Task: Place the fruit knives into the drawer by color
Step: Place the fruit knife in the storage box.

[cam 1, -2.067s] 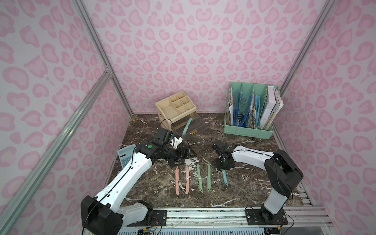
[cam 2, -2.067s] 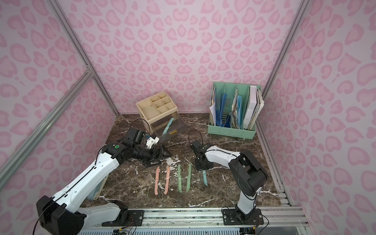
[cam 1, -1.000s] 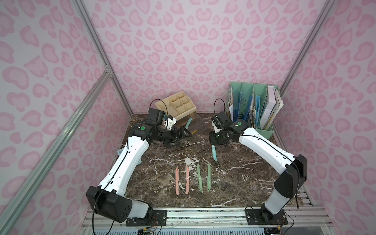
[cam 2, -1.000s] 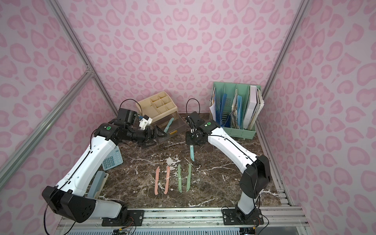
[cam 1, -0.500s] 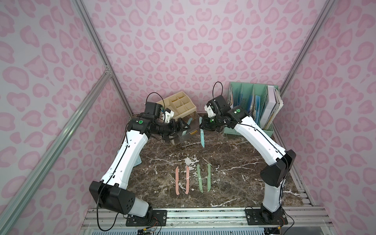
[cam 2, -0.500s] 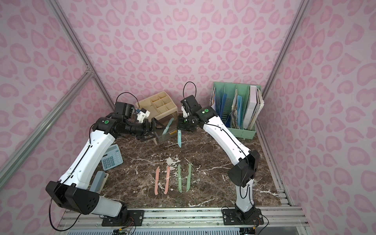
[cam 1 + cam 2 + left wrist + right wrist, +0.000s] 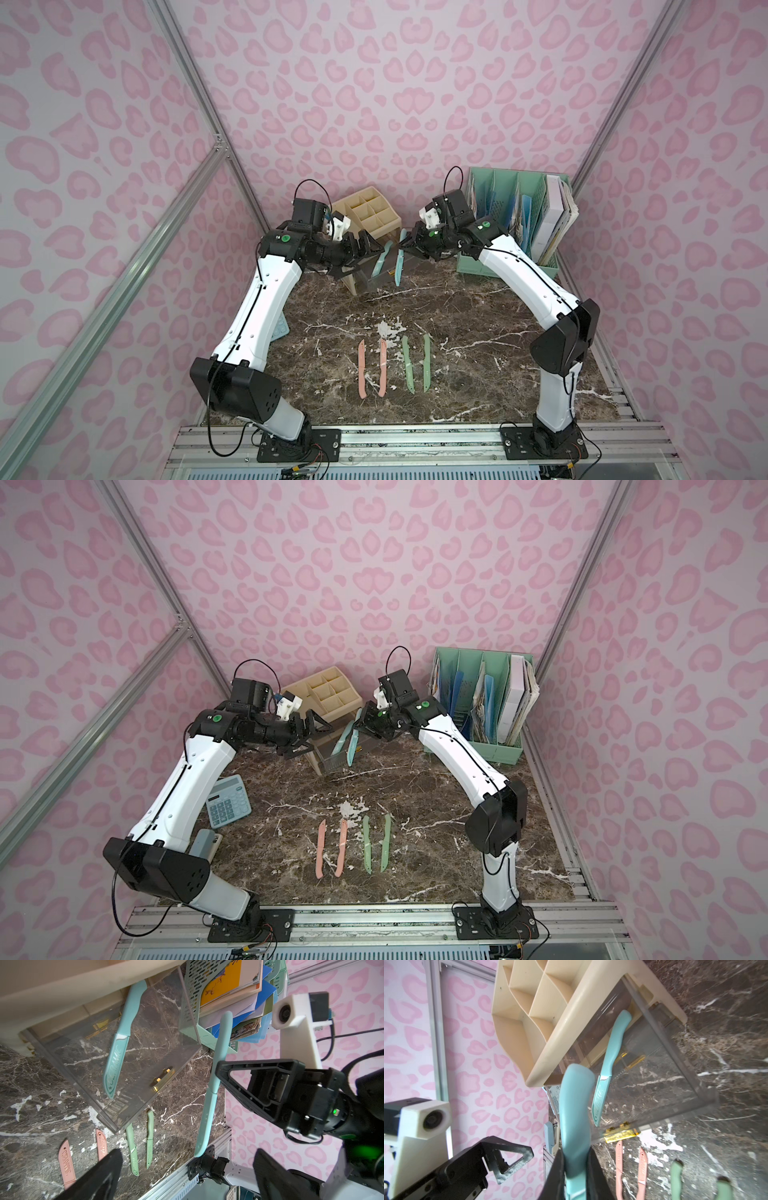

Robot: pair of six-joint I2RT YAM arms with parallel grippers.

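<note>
My right gripper (image 7: 405, 246) is shut on the handle of a teal fruit knife (image 7: 399, 269), which hangs blade-down just above the right side of the clear drawer (image 7: 376, 279). The right wrist view shows its handle (image 7: 575, 1109) clamped between the jaws. A second teal knife (image 7: 341, 739) lies slanted inside the drawer (image 7: 145, 1088). My left gripper (image 7: 365, 254) stands open and empty at the drawer's left side. Two pink knives (image 7: 362, 370) and two green knives (image 7: 408, 365) lie in a row on the marble table nearer the front.
The drawer is pulled out of a beige compartment organizer (image 7: 328, 692) at the back. A green file rack (image 7: 478, 704) with papers stands at the back right. A blue calculator (image 7: 227, 801) and a grey stapler (image 7: 203, 843) lie under the left arm.
My right arm has carried the teal knife up from mid-table and leftward to the drawer. My left arm has pulled back and risen to the drawer's left side, still open.
</note>
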